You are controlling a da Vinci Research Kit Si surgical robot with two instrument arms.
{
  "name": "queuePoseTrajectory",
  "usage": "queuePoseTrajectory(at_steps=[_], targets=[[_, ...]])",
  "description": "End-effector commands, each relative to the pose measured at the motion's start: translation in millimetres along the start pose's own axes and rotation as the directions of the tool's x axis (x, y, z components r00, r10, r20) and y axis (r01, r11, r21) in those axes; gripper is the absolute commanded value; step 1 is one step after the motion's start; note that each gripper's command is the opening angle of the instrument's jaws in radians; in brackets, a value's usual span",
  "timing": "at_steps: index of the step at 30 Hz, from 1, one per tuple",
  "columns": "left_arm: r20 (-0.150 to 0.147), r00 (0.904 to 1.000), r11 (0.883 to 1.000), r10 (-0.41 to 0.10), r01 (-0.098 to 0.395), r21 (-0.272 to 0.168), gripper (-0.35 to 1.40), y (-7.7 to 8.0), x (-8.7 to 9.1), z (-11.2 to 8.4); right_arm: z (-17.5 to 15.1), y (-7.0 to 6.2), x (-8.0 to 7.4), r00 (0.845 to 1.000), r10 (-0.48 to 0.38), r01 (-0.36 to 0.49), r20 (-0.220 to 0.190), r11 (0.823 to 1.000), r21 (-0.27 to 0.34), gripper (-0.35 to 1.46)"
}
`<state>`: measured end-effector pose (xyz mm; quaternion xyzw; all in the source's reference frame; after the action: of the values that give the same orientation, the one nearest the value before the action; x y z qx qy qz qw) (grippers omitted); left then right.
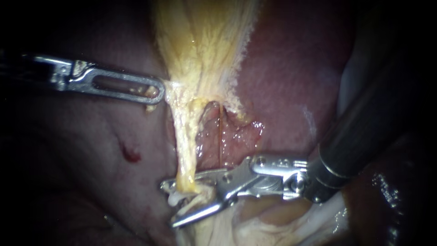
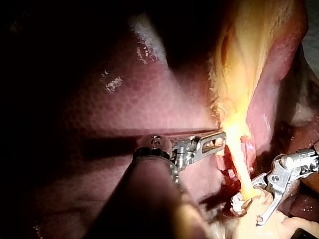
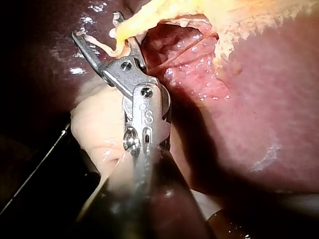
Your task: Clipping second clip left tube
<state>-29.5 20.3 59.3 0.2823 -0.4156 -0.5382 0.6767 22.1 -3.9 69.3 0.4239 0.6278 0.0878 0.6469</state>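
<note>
The left tube is a yellow strand running down from the gallbladder. My right instrument comes in from the right with its jaws open, and they straddle the tube's lower end. A thin reddish tube runs just to the right of it. My left instrument has slotted jaws shut on the gallbladder's edge where it narrows, and the left wrist view shows the same hold. I cannot make out a clip for certain.
The dark red liver lies behind and to the right. A raw, dissected patch sits between the tubes. Pale tissue lies under the right instrument's shaft. A small blood spot marks the left surface.
</note>
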Motion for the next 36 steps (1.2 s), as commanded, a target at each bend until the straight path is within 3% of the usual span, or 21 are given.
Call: queuePoseTrajectory(at_steps=[1, 15, 24, 28, 33, 36], targets=[[0.0, 1.0, 1.0, 0.0, 0.0, 0.0, -0.35, 0.0, 0.0, 0.0, 0.0, 0.1, -0.1, 1.0, 0.0, 0.0, -0.002, 1.0, -0.002, 0.45], [0.0, 1.0, 1.0, 0.001, -0.001, 0.0, -0.35, 0.1, 0.1, 0.1, -0.8, 1.2, -0.7, 1.0, -0.002, 0.002, -0.013, 1.0, 0.001, 0.34], [0.0, 1.0, 1.0, 0.001, -0.001, -0.001, -0.35, 0.1, 0.0, 0.1, -1.1, 1.0, -0.9, 1.0, -0.003, 0.003, -0.012, 1.0, 0.005, 0.08], [0.0, 1.0, 1.0, 0.001, -0.001, 0.0, -0.35, 0.1, 0.0, 0.1, -1.4, 1.0, -1.0, 1.0, -0.003, 0.003, -0.011, 1.0, 0.008, -0.17], [0.0, 1.0, 1.0, 0.001, -0.001, 0.0, -0.35, 0.1, 0.0, 0.1, -1.6, 1.2, -1.1, 1.0, -0.003, 0.003, -0.011, 1.0, 0.009, -0.35], [0.0, 1.0, 1.0, 0.001, -0.001, 0.0, -0.35, 0.1, 0.0, 0.1, -1.7, 1.2, -1.1, 1.0, -0.003, 0.003, -0.011, 1.0, 0.009, -0.35]])
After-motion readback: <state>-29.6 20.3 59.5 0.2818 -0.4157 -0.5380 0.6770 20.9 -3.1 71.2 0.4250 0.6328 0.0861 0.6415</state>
